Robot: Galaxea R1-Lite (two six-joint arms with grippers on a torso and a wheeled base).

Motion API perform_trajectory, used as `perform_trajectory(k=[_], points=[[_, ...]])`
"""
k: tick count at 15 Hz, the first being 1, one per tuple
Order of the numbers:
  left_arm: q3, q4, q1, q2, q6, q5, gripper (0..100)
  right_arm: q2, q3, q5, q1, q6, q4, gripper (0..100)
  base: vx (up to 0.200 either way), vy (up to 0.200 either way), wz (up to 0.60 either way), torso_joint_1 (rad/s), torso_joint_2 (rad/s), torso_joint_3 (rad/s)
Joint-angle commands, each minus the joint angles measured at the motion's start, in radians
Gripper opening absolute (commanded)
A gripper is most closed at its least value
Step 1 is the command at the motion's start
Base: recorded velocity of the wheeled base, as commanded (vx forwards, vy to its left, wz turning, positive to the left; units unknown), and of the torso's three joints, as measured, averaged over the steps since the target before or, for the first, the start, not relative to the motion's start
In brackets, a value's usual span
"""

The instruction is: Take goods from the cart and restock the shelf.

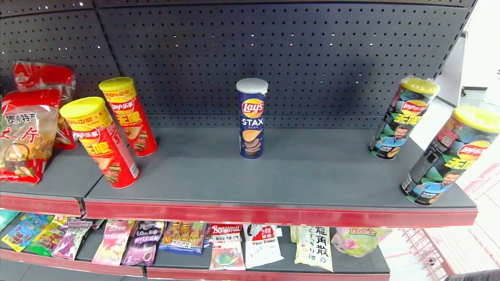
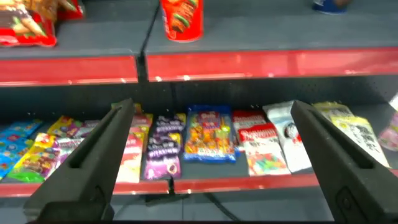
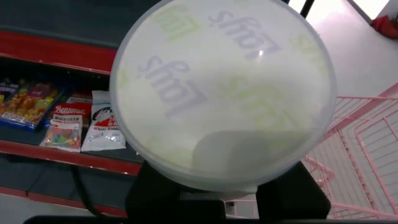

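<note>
A chip can (image 3: 224, 93) with a pale translucent lid stands close before the right wrist camera, and my right gripper (image 3: 224, 196) is shut on it from below the lid. The pink wire cart (image 3: 367, 155) is beside it. My left gripper (image 2: 211, 109) is open, its two black fingers (image 2: 93, 155) spread wide, level with the lower shelf's candy packets (image 2: 208, 134). On the upper shelf board (image 1: 297, 171) stand two red cans (image 1: 99, 140), a blue can (image 1: 252, 119) in the middle and two dark yellow-lidded cans (image 1: 404, 117) at the right.
Red snack bags (image 1: 23, 132) lean at the shelf's far left. Bare board lies either side of the blue can. A red lip (image 1: 273, 214) edges the shelf front. The lower shelf (image 1: 351, 265) holds several packets. The cart's pink wire (image 1: 429, 249) shows at lower right.
</note>
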Motion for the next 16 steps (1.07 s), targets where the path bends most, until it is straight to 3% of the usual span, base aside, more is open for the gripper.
perform_trajectory(k=[1, 4, 9, 11, 12, 13, 14, 16], points=[[0.0, 0.0, 0.001, 0.001, 0.003, 0.0, 100, -0.002, 0.001, 0.001, 0.002, -0.001, 0.001, 0, 0.0, 0.0, 0.0, 0.0, 0.0, 0.0], [0.0, 0.0, 0.001, 0.001, 0.0, 0.0, 100, 0.001, 0.0, 0.021, 0.004, 0.0, 0.001, 0, 0.0, 0.0, 0.0, 0.0, 0.0, 0.0], [-0.001, 0.003, -0.01, 0.038, -0.011, 0.001, 100, -0.015, -0.019, 0.164, 0.004, 0.0, 0.045, 0, 0.0, 0.0, 0.0, 0.0, 0.0, 0.0], [-0.003, 0.003, -0.019, 0.044, -0.006, -0.009, 100, -0.009, -0.014, 0.207, 0.004, 0.0, 0.045, 0, 0.0, 0.0, 0.0, 0.0, 0.0, 0.0], [-0.038, -0.004, -0.024, 0.05, -0.018, -0.058, 100, 0.004, -0.019, 0.23, 0.004, 0.0, 0.045, 0, 0.0, 0.0, 0.0, 0.0, 0.0, 0.0], [-0.192, -0.004, -0.051, 0.165, -0.047, -0.112, 100, 0.017, -0.02, 0.242, 0.004, 0.0, 0.045, 0, 0.0, 0.0, 0.0, 0.0, 0.0, 0.0], [-0.376, -0.004, -0.074, 0.351, -0.101, -0.144, 100, 0.051, -0.026, 0.253, 0.004, 0.0, 0.044, 0, 0.0, 0.0, 0.0, 0.0, 0.0, 0.0], [-0.538, -0.009, -0.143, 0.527, -0.104, -0.252, 100, 0.1, -0.051, 0.262, 0.004, 0.0, 0.044, 0, 0.0, 0.0, 0.0, 0.0, 0.0, 0.0]])
